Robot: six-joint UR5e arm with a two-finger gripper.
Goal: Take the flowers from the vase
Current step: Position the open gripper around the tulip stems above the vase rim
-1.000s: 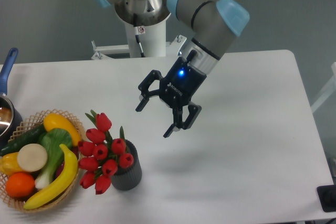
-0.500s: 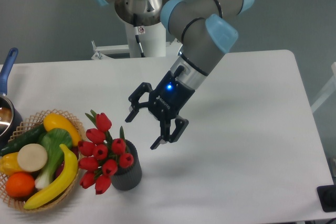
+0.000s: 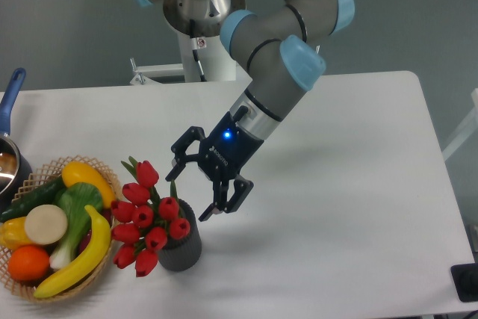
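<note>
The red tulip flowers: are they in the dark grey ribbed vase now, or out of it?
In. The red tulip flowers sit in the dark grey ribbed vase; the end effector is open beside them.

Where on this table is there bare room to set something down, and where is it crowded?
Bare: the table's right half, from the gripper to the far edge, and the front strip right of the vase. Crowded: the left, where basket, flowers and pot cluster.

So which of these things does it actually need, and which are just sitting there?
Needed: flowers, vase, end effector, open.
Just there: fruit basket, blue-handled pot.
</note>
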